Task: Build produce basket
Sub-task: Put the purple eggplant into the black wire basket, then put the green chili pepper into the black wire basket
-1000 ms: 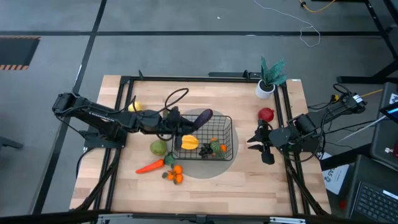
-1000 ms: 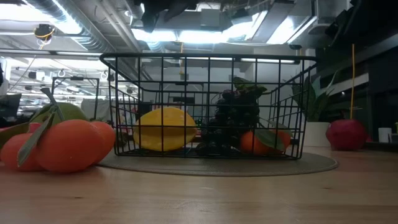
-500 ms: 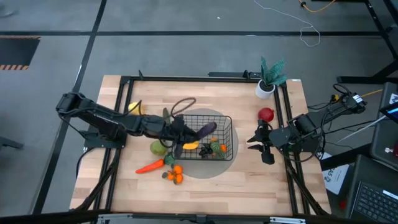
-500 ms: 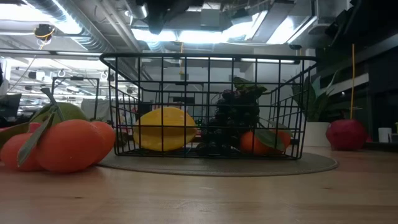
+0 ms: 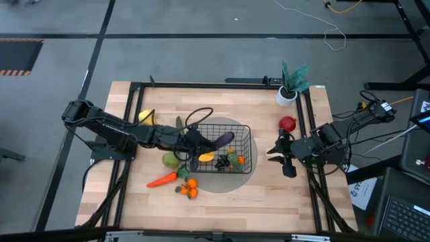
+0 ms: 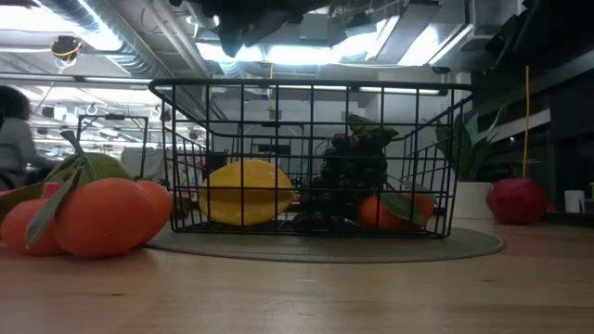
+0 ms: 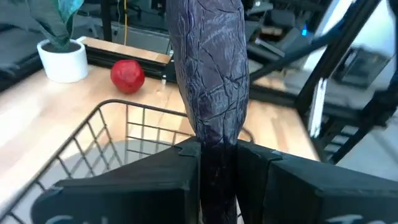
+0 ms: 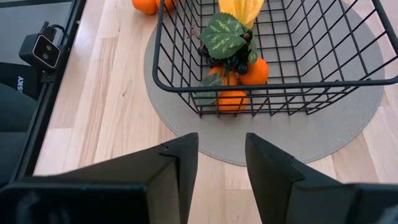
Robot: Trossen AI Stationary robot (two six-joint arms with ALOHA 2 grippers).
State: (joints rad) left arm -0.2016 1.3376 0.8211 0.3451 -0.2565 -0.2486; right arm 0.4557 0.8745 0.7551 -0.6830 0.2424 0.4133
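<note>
The basket (image 5: pixel 222 149) sits on a grey round mat (image 5: pixel 232 181) near the middle of the worktop (image 5: pixel 269 195), slightly toward its right half. Inside it lie a yellow piece (image 5: pixel 206 156), dark grapes (image 8: pixel 233 53) under a green leaf, and two small oranges (image 8: pixel 239 81); the low view shows them resting on the basket floor.

The left end effector (image 5: pixel 199 141) hangs over the basket's left rim, its fingers pinched on the stem end of the dark eggplant (image 7: pixel 211 81), which points out over the open top, above the wire rim. It looks like the eggplant is at the point of being put in, not yet resting inside.

Outside the basket, still to be gathered: the green pear (image 5: pixel 170 160) just beside the basket's left wall, the orange carrot (image 5: pixel 163 179) and a cluster of small oranges (image 5: pixel 188 189) toward the front edge, another yellow piece (image 5: pixel 145 116) near the left edge, and the red apple (image 5: pixel 287 124) near the right edge. By my judgement the task is roughly halfway.

The right end effector (image 5: pixel 279 153) waits near the right edge, fingers spread and holding nothing. A teal potted plant (image 5: pixel 290 84) stands at the back right corner.
</note>
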